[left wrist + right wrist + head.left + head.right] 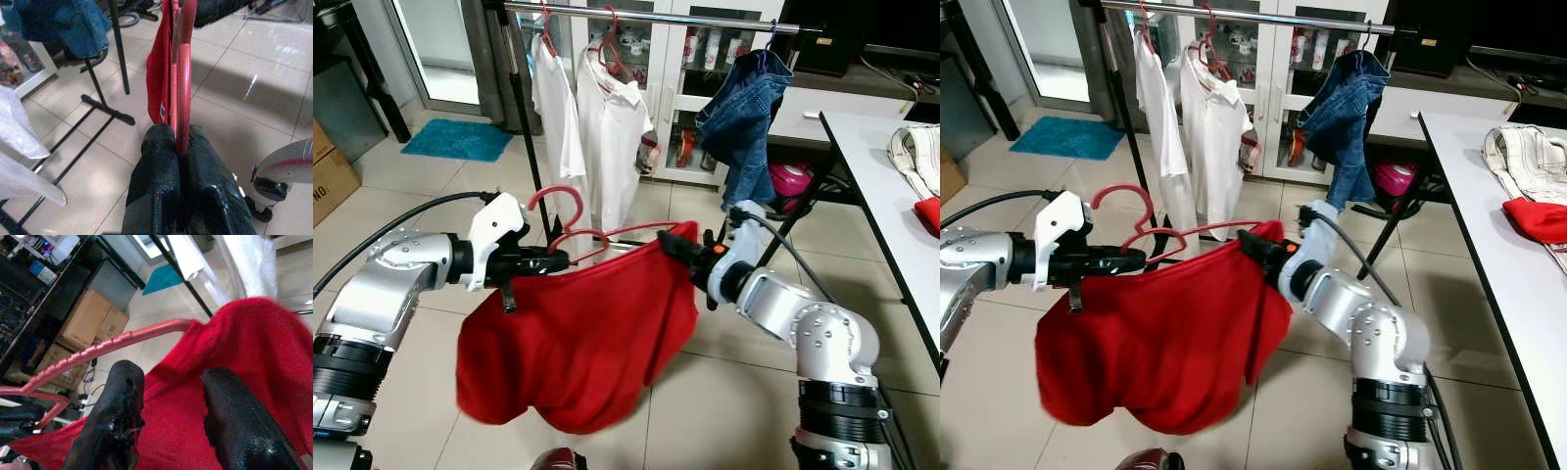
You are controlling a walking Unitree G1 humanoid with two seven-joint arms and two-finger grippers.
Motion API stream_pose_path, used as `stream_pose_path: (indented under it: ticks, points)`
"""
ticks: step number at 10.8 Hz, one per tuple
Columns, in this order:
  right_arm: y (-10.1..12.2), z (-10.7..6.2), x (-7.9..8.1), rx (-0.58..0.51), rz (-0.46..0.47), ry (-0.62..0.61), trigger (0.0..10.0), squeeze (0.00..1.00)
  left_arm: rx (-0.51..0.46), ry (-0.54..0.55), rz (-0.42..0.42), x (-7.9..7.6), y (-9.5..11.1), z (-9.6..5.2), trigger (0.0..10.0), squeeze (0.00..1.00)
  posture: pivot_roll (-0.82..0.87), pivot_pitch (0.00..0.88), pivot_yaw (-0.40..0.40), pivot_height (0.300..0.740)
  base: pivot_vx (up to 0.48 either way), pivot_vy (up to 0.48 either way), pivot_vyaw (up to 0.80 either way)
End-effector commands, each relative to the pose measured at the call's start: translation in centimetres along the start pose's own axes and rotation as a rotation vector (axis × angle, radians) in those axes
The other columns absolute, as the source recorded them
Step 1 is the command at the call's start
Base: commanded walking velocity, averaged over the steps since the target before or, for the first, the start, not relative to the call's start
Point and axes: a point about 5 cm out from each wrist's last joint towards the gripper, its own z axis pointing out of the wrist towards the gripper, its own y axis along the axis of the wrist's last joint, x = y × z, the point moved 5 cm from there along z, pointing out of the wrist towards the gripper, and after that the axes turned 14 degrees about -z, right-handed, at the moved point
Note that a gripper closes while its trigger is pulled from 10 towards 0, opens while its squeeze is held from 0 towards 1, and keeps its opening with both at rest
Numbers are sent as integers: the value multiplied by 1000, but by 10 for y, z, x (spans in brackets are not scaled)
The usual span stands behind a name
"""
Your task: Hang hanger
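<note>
Fingers of my left gripper [553, 260] are clenched on the red hanger [570, 230] at one end of it, holding it in the air in front of me. My right gripper [677, 245] is at the other end, its 2 fingers [110, 416] open at the red garment [578, 338] that drapes from the hanger and hangs down between my arms above the tiled floor [431, 196]. Beyond stands the clothes rail [656, 17], with 2 white shirts [607, 122] and blue jeans [744, 113] on it. To my right is a white worktop [1489, 235].
</note>
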Motion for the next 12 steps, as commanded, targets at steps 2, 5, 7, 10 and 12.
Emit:
stream_pose_path:
  ticks: [2, 5, 7, 10, 12]
  points:
    - [3, 2, 2, 6, -6, 6, 10000, 0, -22, -21, 30, -4, 10, 1, 0, 0, -8, 0, 15, 740, 0, 0, 0]
    - [-1, 3, -2, 24, -30, -15, 10000, 0, -11, -44, 32, -9, 10, 3, 0, 0, -9, 0, 15, 740, 0, 0, 0]
    - [-1, 2, -4, 20, -18, -18, 0, 0, -12, -41, 34, -9, 11, 2, 0, 0, -10, 0, 15, 740, 0, 0, 0]
    - [-1, 1, -8, 22, -23, -26, 0, 0, -6, -26, 33, -5, 10, -1, 0, 0, -12, 0, 10, 740, 0, 0, 0]
    - [1, -1, -13, 3, -40, -36, 0, 0, -6, -10, 34, -3, 10, -2, 0, 0, -11, 0, 5, 740, 0, 0, 0]
